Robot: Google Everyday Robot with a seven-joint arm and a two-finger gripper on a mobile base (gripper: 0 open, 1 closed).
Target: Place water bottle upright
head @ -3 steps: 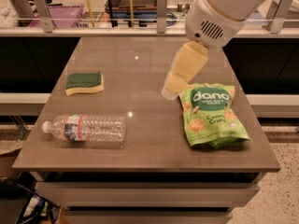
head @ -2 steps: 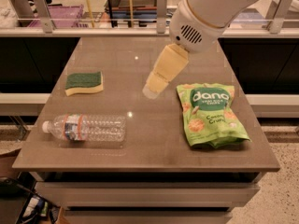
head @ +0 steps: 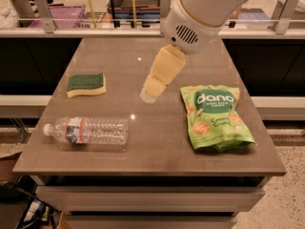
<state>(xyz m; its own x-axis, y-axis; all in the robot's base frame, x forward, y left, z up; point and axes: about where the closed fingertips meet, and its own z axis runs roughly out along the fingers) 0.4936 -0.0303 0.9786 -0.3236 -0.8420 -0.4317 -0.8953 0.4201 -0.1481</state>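
Observation:
The water bottle (head: 88, 130) lies on its side near the front left of the brown table (head: 157, 147), white cap pointing left. It is clear and ribbed, with an orange-red, white and blue label. My gripper (head: 150, 93) hangs from the white arm over the middle of the table, its cream-coloured fingers pointing down and to the left. It is up and to the right of the bottle, well apart from it. It holds nothing that I can see.
A green and yellow sponge (head: 86, 84) lies at the left, behind the bottle. A green snack bag (head: 215, 118) lies at the right front. A railing and shelves with bins run behind the table's far edge.
My gripper and arm have moved left across the table, from beside the snack bag toward the middle. The bottle, sponge and bag have not moved.

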